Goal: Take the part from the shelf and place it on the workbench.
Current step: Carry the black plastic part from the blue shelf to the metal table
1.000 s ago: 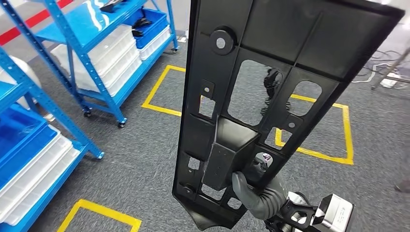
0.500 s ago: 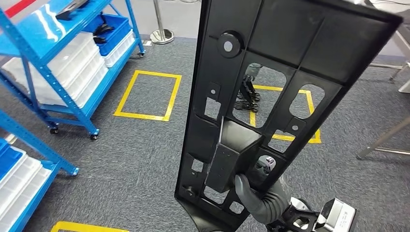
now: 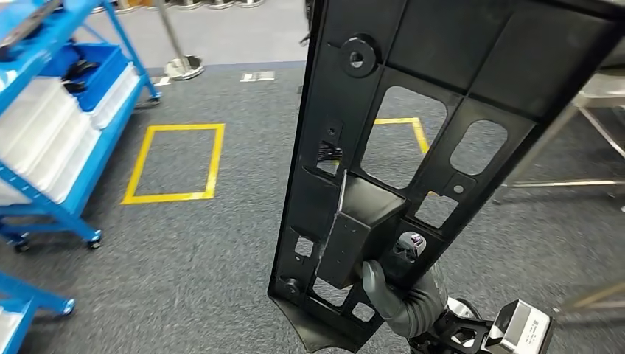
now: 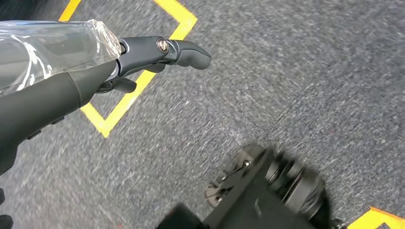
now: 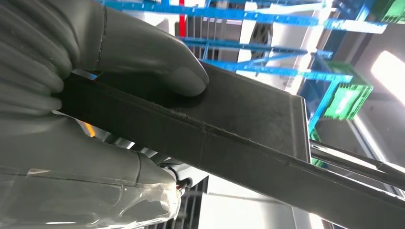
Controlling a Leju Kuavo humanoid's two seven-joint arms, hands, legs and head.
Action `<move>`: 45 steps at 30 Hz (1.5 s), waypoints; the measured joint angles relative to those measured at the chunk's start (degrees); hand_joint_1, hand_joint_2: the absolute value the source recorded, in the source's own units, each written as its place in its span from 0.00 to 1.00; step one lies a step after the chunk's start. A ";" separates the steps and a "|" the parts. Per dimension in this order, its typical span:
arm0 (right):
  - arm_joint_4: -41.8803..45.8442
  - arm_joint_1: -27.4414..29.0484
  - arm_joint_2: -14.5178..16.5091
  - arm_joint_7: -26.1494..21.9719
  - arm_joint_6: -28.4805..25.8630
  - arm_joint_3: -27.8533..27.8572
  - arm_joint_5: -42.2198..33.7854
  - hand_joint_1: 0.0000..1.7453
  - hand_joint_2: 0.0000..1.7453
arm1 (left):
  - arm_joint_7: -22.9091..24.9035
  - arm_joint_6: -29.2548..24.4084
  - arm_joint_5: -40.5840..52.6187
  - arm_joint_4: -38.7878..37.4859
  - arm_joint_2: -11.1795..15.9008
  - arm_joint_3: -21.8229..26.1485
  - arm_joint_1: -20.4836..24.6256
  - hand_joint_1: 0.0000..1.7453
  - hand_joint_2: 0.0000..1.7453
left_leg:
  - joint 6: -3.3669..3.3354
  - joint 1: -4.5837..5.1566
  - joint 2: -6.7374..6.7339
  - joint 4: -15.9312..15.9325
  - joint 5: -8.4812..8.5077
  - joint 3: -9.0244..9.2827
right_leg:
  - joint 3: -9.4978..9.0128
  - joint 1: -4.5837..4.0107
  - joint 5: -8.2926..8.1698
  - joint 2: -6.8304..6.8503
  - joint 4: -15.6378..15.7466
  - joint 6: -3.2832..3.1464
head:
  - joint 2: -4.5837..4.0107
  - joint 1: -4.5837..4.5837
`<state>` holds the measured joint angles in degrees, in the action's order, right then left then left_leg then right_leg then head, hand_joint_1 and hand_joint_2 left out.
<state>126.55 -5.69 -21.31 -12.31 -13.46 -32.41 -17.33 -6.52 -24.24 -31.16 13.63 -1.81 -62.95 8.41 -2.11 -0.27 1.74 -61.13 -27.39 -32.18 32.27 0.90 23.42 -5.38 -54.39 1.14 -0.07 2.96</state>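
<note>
Black plastic part (image 3: 413, 140): long ribbed panel with cut-outs, held upright and slightly tilted in front of head camera, off the shelf, well above the floor
Right hand (image 3: 402, 299): grips part near its lower end; thumb (image 5: 157, 62) pressed flat on one face, fingers (image 5: 28, 52) wrapped on the other side, edge of panel pinched between
Left hand (image 4: 143, 55): hanging low over carpet, holding nothing; fingers spread open
Blue shelf (image 3: 51, 110): off to left, white and blue bins on it, well apart from part
Grey carpet floor (image 3: 184, 243): yellow tape rectangle (image 3: 173, 162) marked on it
Metal frame legs (image 3: 582, 133): at right, behind the part; possibly the bench, top not visible
Done: part picked and carried clear of shelf
Left: reach bench, lower part, set it flat, release
Progress, judged: roughly midway, transport phase
</note>
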 joint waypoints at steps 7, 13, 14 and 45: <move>0.29 0.02 -0.08 0.35 -0.41 0.03 0.05 1.00 1.00 | 0.14 0.00 0.02 -0.02 -0.09 0.00 -0.07 0.00 1.00 | -1.42 0.25 -0.11 7.95 3.06 3.18 | 1.86 0.34 0.53 -0.19 -1.80 1.82 | 0.00 0.13; 0.42 0.06 -0.11 0.93 -0.62 0.00 0.37 1.00 1.00 | 0.21 0.00 -0.02 -0.02 -0.22 -0.02 -0.75 0.00 1.00 | -1.91 0.33 -4.57 8.04 3.16 3.05 | 9.55 0.39 7.91 5.05 -18.77 2.71 | 0.00 0.42; 0.42 0.09 -0.11 0.98 -0.67 0.00 0.40 1.00 1.00 | 0.21 0.00 -0.03 -0.02 -0.23 -0.02 -0.78 0.00 1.00 | -1.80 0.30 -5.29 7.99 3.08 3.08 | 8.21 0.48 6.48 5.23 -16.49 2.81 | 0.00 0.42; 1.12 0.22 -0.42 0.92 -0.95 -0.09 1.04 1.00 1.00 | 0.33 -0.36 -0.75 -0.06 0.05 0.00 -1.66 0.00 1.00 | -2.67 0.90 -5.05 8.41 2.90 3.59 | 7.20 -0.03 4.76 5.18 -13.28 2.77 | 0.00 0.34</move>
<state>127.67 -5.47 -21.73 -11.39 -14.41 -32.50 -16.29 -6.19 -24.59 -31.92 13.57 -1.76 -62.95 6.75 -4.78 0.63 -3.30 -52.72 -24.49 -28.59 39.47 0.87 28.18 -0.20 -67.67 3.91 -0.07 3.30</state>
